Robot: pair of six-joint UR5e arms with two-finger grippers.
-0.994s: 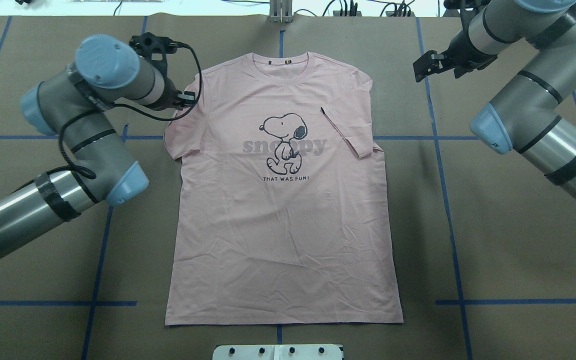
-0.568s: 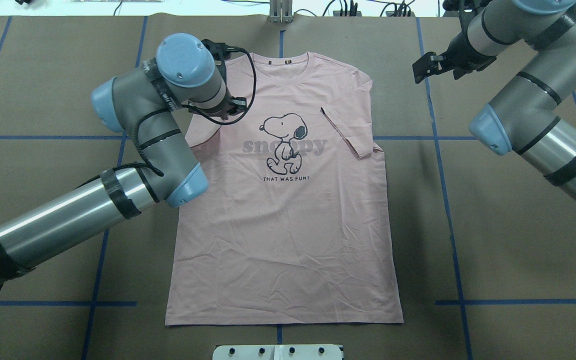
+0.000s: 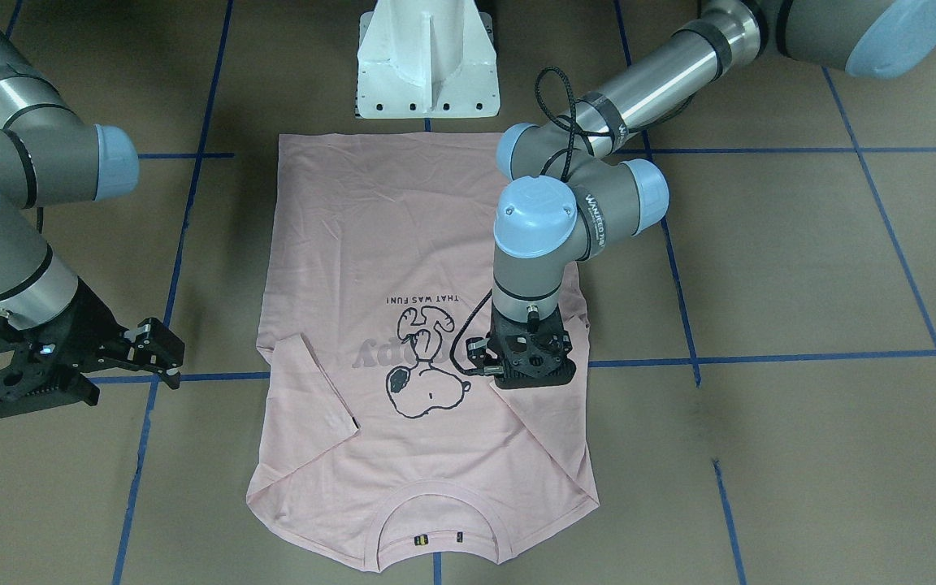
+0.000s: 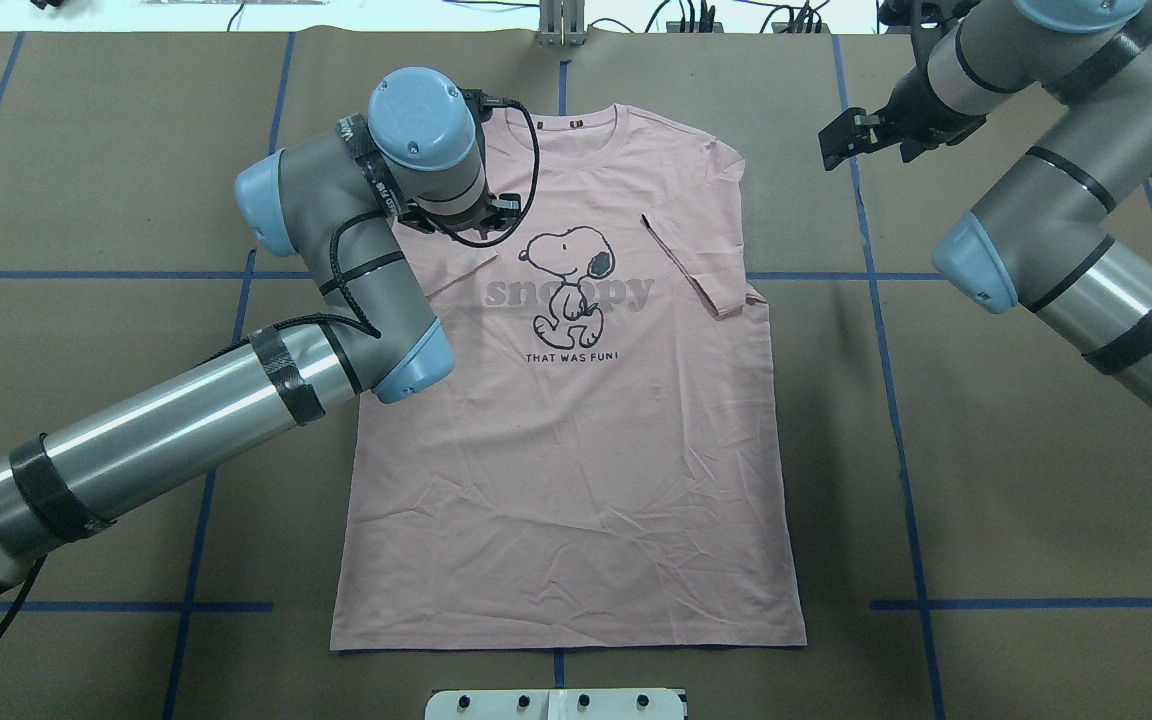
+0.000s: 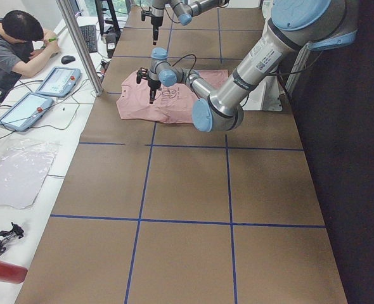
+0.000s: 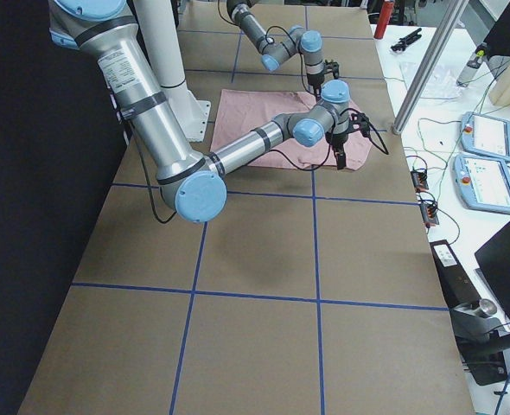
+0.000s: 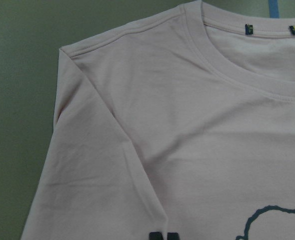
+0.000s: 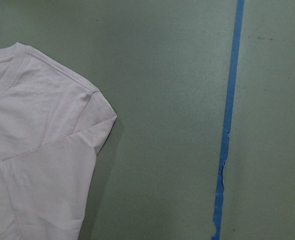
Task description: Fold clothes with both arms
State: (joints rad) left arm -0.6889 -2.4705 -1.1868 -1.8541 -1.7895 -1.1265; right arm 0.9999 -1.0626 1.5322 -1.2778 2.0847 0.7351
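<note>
The left gripper (image 7: 164, 236) is pointing straight down over the chest of the pink Snoopy T-shirt (image 4: 576, 470). Its two fingertips are opening, and they are letting go of the edge of the left sleeve (image 7: 87, 165). That sleeve is lying folded inward across the shirt body, with a crease running from the shoulder seam down to the fingertips. The gripper is standing just beside the Snoopy cartoon (image 4: 568, 275), on the robot's left of it. The left arm (image 4: 186, 430) is reaching in across the shirt's left edge, with its elbow hanging above the fabric.

The right gripper (image 3: 169, 357) is hovering with its fingers spread, gripping nothing. It is staying clear of the shirt, out over the bare table (image 4: 986, 450) near the right shoulder. The right arm (image 4: 1086, 220) is rising away behind it toward the table's corner.

The T-shirt is lying face up and mostly flat in the middle of the table. Its collar (image 4: 566, 135) is pointing away from the robot, and its hem is sitting near the white pedestal base (image 3: 427, 65). The right sleeve (image 4: 696, 270) is lying folded in over the chest, showing a small black sleeve tag (image 4: 644, 218). Blue tape lines (image 4: 891, 400) are crossing the brown table cover around the shirt.
</note>
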